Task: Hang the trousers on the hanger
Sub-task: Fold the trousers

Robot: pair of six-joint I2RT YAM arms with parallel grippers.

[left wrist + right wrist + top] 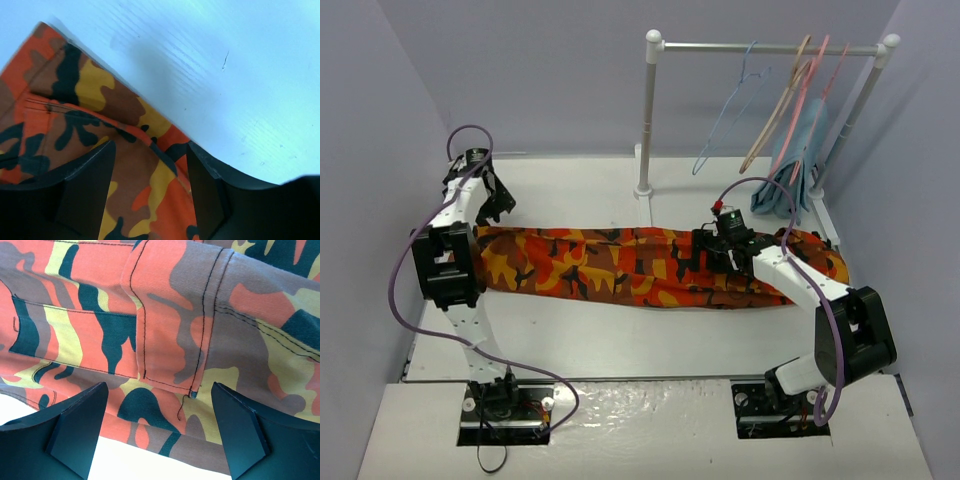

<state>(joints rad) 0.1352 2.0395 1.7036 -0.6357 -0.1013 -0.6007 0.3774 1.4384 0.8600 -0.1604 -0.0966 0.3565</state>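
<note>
Left arm base (505, 405) and right arm base (775, 400) sat at the near edge of the table (640, 340). Trousers (610, 265) lay mid-table, stretched left to right. Left gripper (492, 197) stood over their left end, jaws spread, cloth flat beneath the fingers (90, 190), nothing pinched. Right gripper (708, 248) was over the right part, jaws wide apart, nothing gripped. Farther back, the hanger (725, 115) hung on the rail (770, 47), with a tan hanger (775, 115), a pink hanger (810, 100) and a teal cloth (800, 165) to its right.
</note>
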